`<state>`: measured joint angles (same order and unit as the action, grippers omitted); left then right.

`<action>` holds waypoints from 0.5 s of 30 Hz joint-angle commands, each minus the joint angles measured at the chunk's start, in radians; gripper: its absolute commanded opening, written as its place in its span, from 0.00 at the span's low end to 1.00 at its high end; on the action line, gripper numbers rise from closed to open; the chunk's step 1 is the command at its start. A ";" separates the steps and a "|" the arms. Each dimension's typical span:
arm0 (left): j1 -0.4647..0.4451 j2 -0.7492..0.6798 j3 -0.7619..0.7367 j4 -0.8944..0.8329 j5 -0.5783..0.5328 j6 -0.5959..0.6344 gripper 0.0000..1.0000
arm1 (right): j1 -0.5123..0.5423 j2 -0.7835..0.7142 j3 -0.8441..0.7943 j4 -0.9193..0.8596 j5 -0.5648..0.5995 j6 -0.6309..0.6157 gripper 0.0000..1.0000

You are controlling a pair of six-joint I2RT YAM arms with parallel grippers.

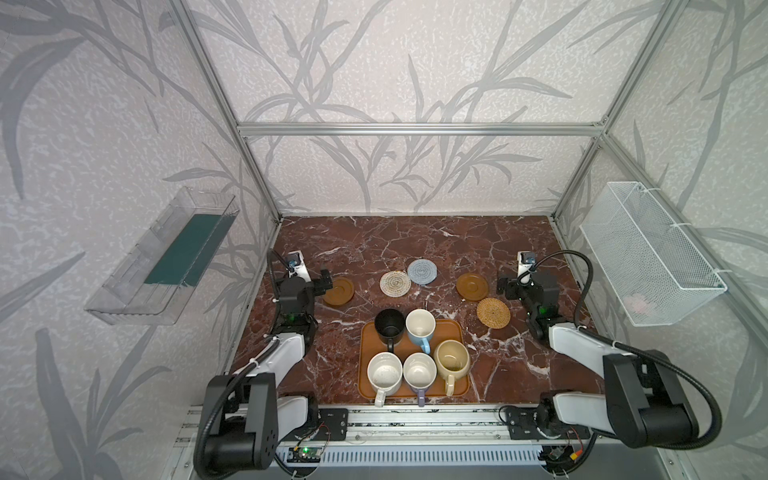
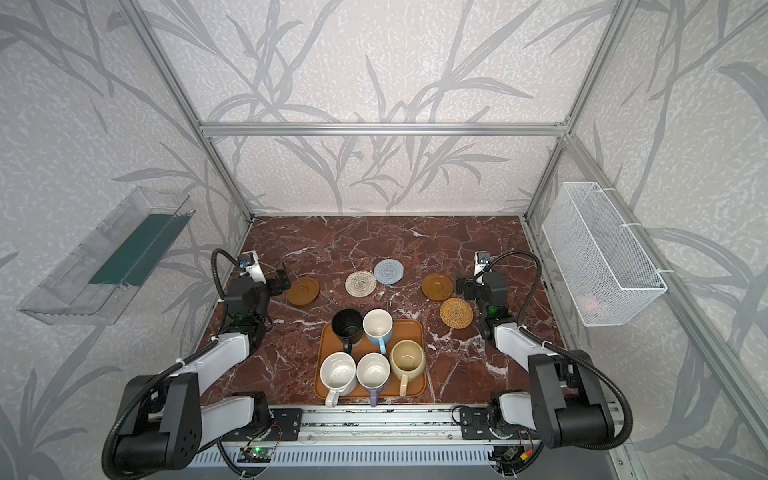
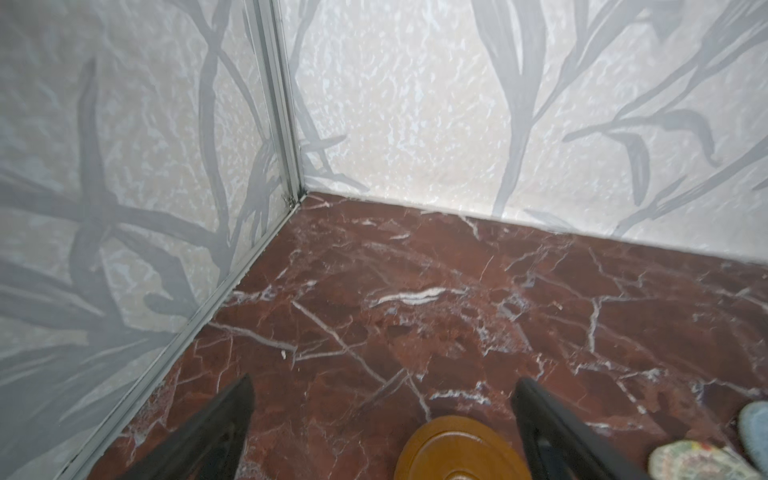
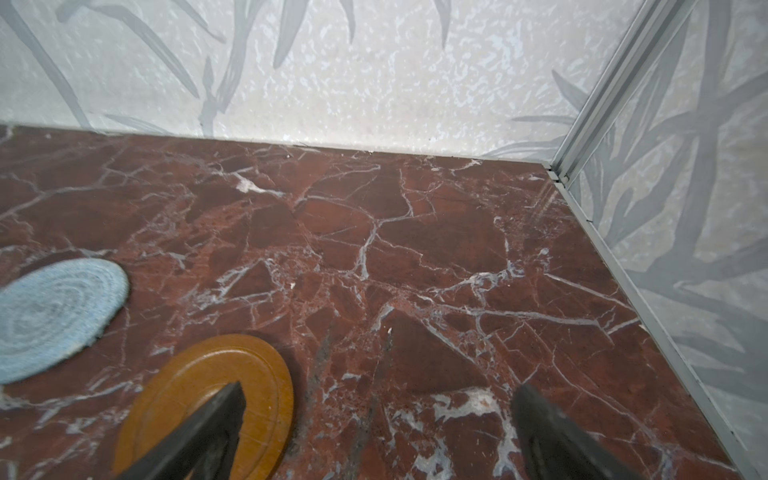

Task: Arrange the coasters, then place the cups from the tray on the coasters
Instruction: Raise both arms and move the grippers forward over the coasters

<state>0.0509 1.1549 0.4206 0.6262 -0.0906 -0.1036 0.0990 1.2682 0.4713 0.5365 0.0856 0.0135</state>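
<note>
Just beside left claw (image 1: 326, 281) — wooden coaster (image 1: 340, 293)

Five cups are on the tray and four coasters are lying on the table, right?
Not quite. The tray does hold five cups, but five coasters lie on the table, not four: left wooden coaster, right wooden coaster, cream coaster, blue-grey coaster and rattan coaster. Both top views show all five.

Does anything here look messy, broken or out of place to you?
Nothing looks spilled or broken; the cups stand upright on the tray. Only the coasters seem untidy: scattered unevenly, with the cream woven coaster right beside the blue-grey woven coaster, perhaps touching.
</note>
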 commanded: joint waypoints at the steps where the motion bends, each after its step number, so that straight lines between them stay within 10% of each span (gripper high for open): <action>1: -0.004 -0.059 0.046 -0.156 0.040 -0.106 0.99 | -0.001 -0.062 0.072 -0.173 -0.085 0.112 0.99; 6: -0.004 -0.136 0.098 -0.367 0.079 -0.336 0.99 | 0.015 -0.106 0.156 -0.293 -0.272 0.160 0.99; 15: -0.033 -0.159 0.207 -0.686 0.262 -0.536 0.99 | 0.207 -0.158 0.250 -0.419 -0.175 0.170 0.99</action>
<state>0.0330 0.9855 0.5892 0.0834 0.0929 -0.5442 0.2783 1.1015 0.6632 0.1986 -0.0982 0.1650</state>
